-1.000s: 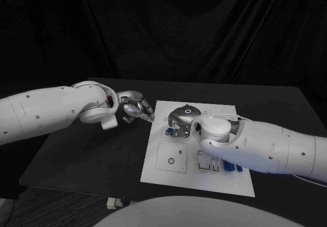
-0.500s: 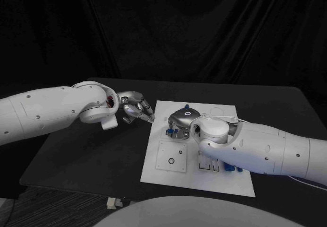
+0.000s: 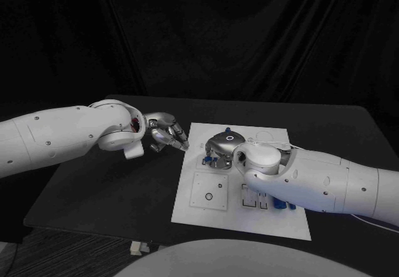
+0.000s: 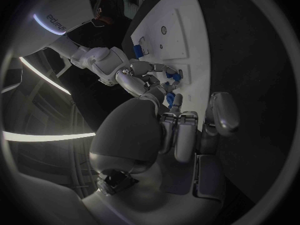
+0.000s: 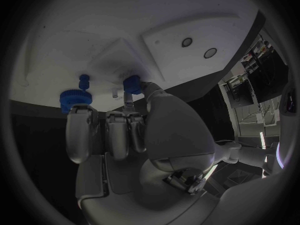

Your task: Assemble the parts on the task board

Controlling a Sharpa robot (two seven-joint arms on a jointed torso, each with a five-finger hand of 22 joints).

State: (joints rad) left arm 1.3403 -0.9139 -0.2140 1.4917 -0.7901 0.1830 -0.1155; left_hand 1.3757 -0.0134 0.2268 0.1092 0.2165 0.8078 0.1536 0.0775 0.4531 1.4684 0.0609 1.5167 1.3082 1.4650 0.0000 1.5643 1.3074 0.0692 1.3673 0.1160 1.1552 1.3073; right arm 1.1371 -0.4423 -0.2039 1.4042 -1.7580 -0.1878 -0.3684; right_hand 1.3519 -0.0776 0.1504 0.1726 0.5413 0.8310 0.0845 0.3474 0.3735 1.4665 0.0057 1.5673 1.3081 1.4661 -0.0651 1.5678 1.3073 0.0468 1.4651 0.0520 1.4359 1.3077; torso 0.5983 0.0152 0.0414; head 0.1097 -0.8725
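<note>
Up close, the right wrist view shows the right hand (image 5: 119, 130) pinching a blue part (image 5: 132, 84) on the task board (image 3: 216, 213). Beside the board's edge, the left hand (image 3: 166, 134) hangs clenched, empty.

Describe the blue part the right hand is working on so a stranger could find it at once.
On the black table lies the white task board. At its far end, the right hand touches a blue part with a fingertip. This one has a smooth cap; the neighbouring blue part is wider, with a ridged rim.
</note>
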